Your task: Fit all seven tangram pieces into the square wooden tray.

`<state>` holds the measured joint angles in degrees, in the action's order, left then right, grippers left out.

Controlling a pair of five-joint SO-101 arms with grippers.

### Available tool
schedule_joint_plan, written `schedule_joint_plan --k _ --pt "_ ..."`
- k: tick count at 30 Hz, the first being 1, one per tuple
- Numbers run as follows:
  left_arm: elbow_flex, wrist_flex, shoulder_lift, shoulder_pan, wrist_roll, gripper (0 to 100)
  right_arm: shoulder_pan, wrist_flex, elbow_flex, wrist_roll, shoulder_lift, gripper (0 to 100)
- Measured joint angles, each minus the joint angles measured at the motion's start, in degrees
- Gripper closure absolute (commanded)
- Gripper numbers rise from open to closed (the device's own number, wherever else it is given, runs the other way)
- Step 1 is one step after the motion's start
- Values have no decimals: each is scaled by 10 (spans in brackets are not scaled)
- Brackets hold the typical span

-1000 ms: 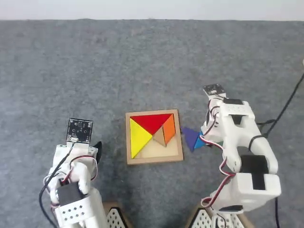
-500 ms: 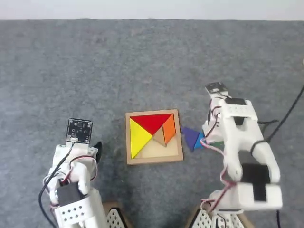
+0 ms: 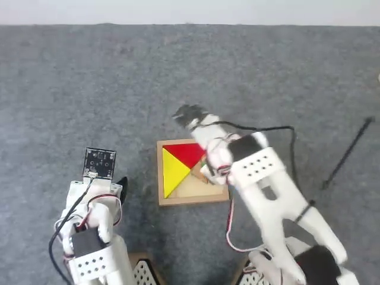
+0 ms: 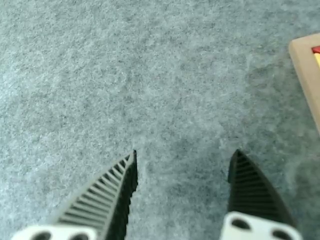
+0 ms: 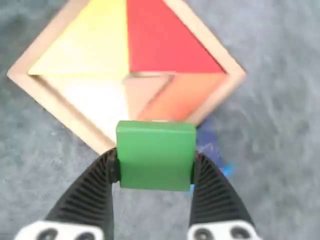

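The worktop (image 3: 119,77) is covered in a grey, napped felt with a coarse, speckled weave. A wide stretch of this nap runs from the tray to the far edge. The square wooden tray (image 3: 193,200) lies about midway along the worktop's width, nearer the near edge. It has a pale raised rim with squared corners.

Inside the tray, the flat, sharp-edged pieces sit flush. A large yellow triangle (image 3: 172,171) fills the side toward the left edge. A large red triangle (image 3: 185,152) fills the side toward the far edge, and the two meet along a diagonal seam. The right wrist view adds a small tan triangle (image 5: 143,90) at the centre and an orange piece (image 5: 184,98) beside it. A patch of bare pale floor (image 5: 95,97) lies next to them.

The right arm (image 3: 261,172) stretches over the tray's right side. The right pincer (image 5: 155,161) is clamped on the green square (image 5: 156,154), its ribbed black fingers (image 5: 95,190) pressing two opposite faces. The block is matte and thick. It hangs over one corner of the tray; whether it touches the wood I cannot tell. Blue pieces (image 5: 209,146) lie on the felt just outside the rim, by the orange piece.

The left pincer (image 4: 182,182) stands apart, its serrated tips above bare felt near the near-left corner. A strip of felt separates it from the tray's rim (image 4: 304,62).
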<state>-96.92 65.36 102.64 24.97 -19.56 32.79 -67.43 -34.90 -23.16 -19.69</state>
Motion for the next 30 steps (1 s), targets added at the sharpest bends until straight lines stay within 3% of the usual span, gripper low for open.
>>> schedule_joint_plan --k 9,19,27,30 --pt "0 0 0 0 0 719 83 69 16 -54 154 991" --pt "0 0 0 0 0 719 95 95 18 -55 191 989" --pt "0 0 0 0 0 719 130 95 18 -25 191 792" --pt "0 0 0 0 0 719 127 94 18 -22 191 791"
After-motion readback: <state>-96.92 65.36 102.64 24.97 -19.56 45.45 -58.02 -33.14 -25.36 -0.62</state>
